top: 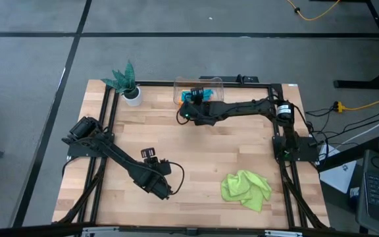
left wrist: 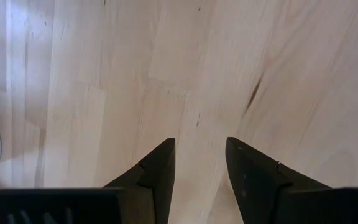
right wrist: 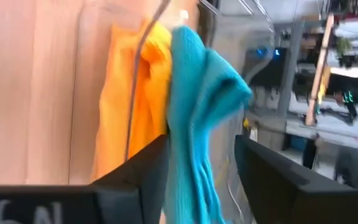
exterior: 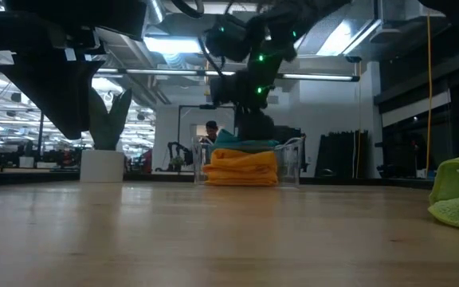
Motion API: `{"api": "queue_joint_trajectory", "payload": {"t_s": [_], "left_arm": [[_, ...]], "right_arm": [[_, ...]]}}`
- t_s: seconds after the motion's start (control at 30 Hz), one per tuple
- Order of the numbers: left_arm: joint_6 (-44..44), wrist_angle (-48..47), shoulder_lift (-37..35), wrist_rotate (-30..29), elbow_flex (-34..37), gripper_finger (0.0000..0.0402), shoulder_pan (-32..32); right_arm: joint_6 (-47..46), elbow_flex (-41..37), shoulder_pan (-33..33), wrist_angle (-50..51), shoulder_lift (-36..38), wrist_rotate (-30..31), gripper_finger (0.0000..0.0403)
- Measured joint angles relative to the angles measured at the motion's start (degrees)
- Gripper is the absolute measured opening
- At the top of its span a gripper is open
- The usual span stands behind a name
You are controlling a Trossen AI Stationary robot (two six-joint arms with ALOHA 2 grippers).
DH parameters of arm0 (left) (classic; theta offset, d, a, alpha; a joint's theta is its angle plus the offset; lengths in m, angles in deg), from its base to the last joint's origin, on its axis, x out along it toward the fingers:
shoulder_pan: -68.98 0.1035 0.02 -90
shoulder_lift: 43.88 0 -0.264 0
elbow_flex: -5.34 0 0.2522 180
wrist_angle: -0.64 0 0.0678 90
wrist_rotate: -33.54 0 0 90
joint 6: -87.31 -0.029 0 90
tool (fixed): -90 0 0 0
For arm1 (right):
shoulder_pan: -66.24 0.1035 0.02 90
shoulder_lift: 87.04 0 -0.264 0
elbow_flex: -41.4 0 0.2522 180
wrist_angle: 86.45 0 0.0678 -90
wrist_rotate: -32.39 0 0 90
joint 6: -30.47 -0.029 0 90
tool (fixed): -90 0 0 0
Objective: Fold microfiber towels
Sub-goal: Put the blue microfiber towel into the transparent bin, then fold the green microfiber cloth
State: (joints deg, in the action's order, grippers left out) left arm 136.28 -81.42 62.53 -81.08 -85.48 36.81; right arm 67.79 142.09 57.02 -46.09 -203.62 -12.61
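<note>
A clear bin (top: 210, 81) stands at the table's far middle. Orange towels (exterior: 241, 168) lie stacked in it, and a teal towel (right wrist: 197, 81) lies on top of them. My right gripper (right wrist: 201, 163) is open over the bin (exterior: 295, 159), with its fingers on either side of the teal towel (top: 191, 96). A lime green towel (top: 245, 188) lies crumpled on the table at the front right. My left gripper (top: 166, 191) is open and empty above the bare wood (left wrist: 201, 155) left of the table's middle. My right gripper has just let go of the teal towel and is moving away from it. One finger (right wrist: 151, 171) lies against the towel's side (right wrist: 179, 155), and a gap shows between the towel and the other finger. The towel rests on the orange stack (right wrist: 129, 93) in the bin.
A green artificial plant in a white pot (top: 129, 90) stands at the far left corner. Black frame rails (top: 104, 125) run along the table's left, right and far edges. Bare wood lies in the table's middle (top: 202, 158).
</note>
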Motion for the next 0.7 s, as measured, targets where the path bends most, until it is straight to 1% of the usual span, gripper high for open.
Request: {"api": "queue_joint_trajectory", "payload": {"t_s": [0.1,0.17,0.23,0.33,0.43,0.5,0.63,0.7], "left_arm": [[0.0,0.0,0.0,0.0,0.0,0.0135,-0.1],[0.2,0.0,0.0,0.0,0.0,0.0135,-0.2],[0.7,0.0,0.0,0.0,0.0,0.0135,-0.5],[1.5,0.0,0.0,0.0,0.0,0.0135,-1.3],[1.7,0.0,0.0,-0.6,0.0,0.0135,-2.0],[2.4,0.2,0.0,-1.4,0.0,0.0135,-2.6],[3.5,1.2,0.0,-1.7,0.0,0.0135,-3.4],[3.5,2.1,0.0,-1.8,0.0,0.0135,-3.6]], "right_arm": [[-7.7,5.0,2.2,11.3,0.0,3.3,0.02],[-17.2,8.8,4.0,22.8,0.1,1.8,0.0207],[-27.9,12.7,6.1,36.2,0.1,-3.5,0.021],[-43.2,16.9,9.1,53.7,0.1,-14.0,0.021],[-54.3,17.7,12.7,63.3,0.2,-21.6,0.021],[-56.8,16.5,15.8,62.8,0.4,-23.6,0.0211],[-51.4,11.8,23.1,63.2,2.1,-32.2,0.0211],[-49.8,8.5,26.7,62.7,3.7,-34.3,0.0211]]}}
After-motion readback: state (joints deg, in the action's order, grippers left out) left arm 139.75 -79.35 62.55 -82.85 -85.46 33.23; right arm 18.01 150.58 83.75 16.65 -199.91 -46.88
